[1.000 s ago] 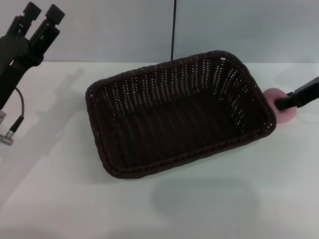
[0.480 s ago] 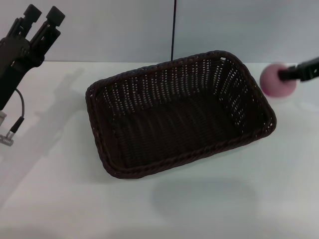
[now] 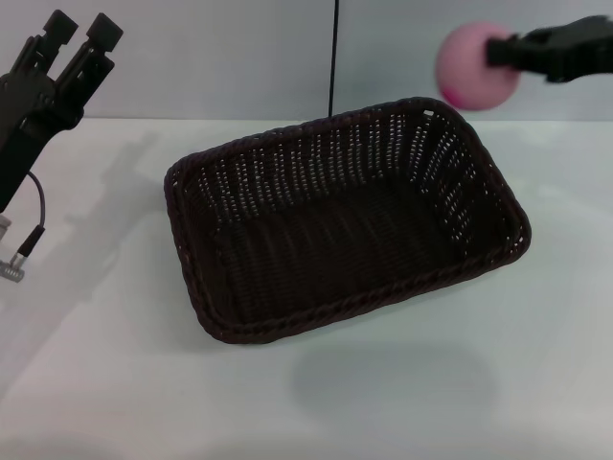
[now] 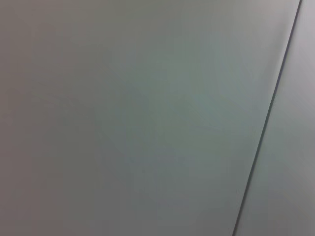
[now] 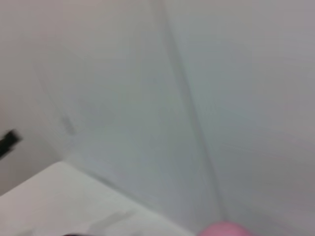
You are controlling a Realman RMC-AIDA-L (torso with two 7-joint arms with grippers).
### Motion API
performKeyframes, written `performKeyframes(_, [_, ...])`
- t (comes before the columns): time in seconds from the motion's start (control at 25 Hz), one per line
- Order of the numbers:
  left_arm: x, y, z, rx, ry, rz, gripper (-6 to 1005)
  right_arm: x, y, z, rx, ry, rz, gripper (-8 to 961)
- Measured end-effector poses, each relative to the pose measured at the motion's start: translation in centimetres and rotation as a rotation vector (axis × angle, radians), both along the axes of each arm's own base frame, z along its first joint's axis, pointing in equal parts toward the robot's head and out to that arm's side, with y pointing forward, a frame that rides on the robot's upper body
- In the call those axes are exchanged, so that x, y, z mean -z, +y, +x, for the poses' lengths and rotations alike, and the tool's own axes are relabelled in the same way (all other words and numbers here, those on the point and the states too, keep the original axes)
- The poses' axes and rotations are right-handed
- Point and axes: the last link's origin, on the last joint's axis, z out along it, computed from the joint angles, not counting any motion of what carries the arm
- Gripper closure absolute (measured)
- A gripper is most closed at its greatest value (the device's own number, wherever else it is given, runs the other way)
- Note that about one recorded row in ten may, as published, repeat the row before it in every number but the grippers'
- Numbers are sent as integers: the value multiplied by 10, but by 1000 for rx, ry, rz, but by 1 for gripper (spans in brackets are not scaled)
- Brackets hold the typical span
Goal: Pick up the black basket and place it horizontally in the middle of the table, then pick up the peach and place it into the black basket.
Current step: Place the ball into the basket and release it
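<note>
Peach (image 3: 477, 65): up in the air, above and just beyond the black basket's far right corner, in front of the grey wall; a darker pink spot shows low on its left side. In the right wrist view only its pink top (image 5: 224, 229) peeks in at the edge.
Right gripper (image 3: 502, 52): comes in from the right of the basket, fingers closed onto the peach's right side, carrying it clear of the table.
Black basket (image 3: 335, 220): sits open side up in the middle of the table, long side running left to right, slightly turned; nothing inside.
Table (image 3: 383, 383): white, bare around the basket.
Left gripper (image 3: 81, 27): raised far to the left of the basket, fingers pointing up with a wide gap, holding nothing.
Writing: none readable anywhere.
</note>
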Motion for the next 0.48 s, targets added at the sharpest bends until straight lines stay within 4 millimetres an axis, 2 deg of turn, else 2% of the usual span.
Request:
performKeyframes(0.04, [0, 0, 0, -1, 0, -1, 168, 11, -2, -7, -31, -25, -48, 824])
performKeyframes(0.08, [0, 0, 0, -1, 0, -1, 168, 11, -2, -7, -31, -25, -48, 839])
performKeyframes(0.24, [3, -3, -4, -22, -9, -9, 168, 36, -6, -17, -80, -99, -160, 876])
performKeyframes(0.28, [3, -3, -4, -24, -10, -9, 168, 36, -6, -17, -80, -99, -160, 879])
performKeyframes(0.44, [3, -4, -5, -26, -12, -9, 168, 61, -3, -15, -33, -200, -290, 895])
performKeyframes(0.48, [3, -4, -5, -27, -13, -9, 168, 61, -3, -15, -33, -200, -290, 899])
